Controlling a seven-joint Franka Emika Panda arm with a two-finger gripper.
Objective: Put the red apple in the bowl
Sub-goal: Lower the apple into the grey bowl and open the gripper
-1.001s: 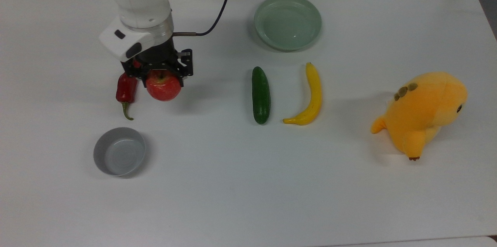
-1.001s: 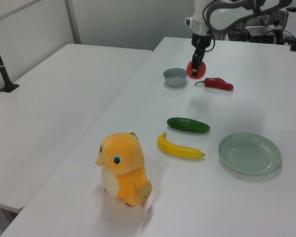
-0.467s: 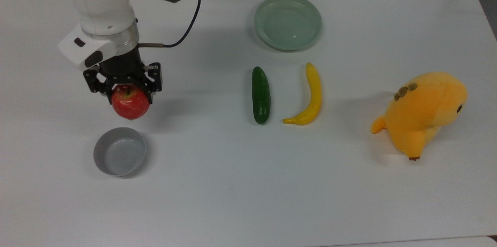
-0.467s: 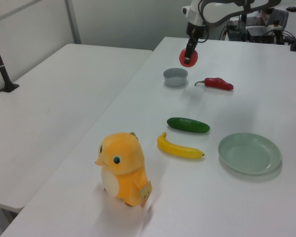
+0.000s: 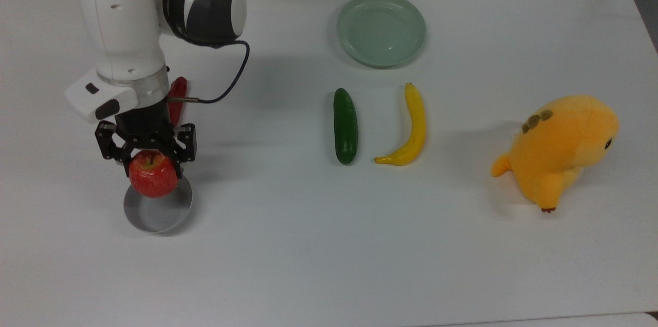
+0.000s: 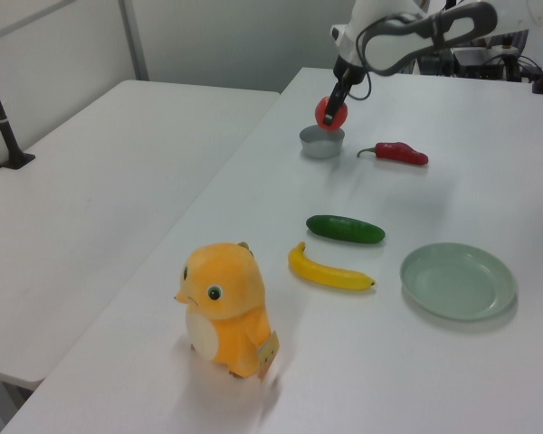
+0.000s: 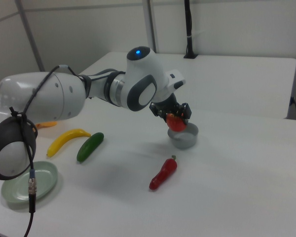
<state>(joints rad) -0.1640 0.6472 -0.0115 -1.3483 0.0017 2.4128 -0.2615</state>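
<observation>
Hand [image 5: 149, 160] with red apple [image 5: 152, 180] — now shifted above the bowl [image 5: 154, 214].

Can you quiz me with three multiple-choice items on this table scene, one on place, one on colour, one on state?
1. Where is the red apple?
A. Above the grey bowl
B. On the pale-green dish
C. Beside the banana

2. What colour is the plush toy?
A. Blue
B. Orange
C. White

3. What is the pincer doing?
A. Open, holding nothing
B. Shut on the chili pepper
C. Shut on the apple

Answers: 1 A, the apple hangs over the bowl's rim; 2 B, the plush is orange; 3 C, the fingers grip the apple off the table.
</observation>
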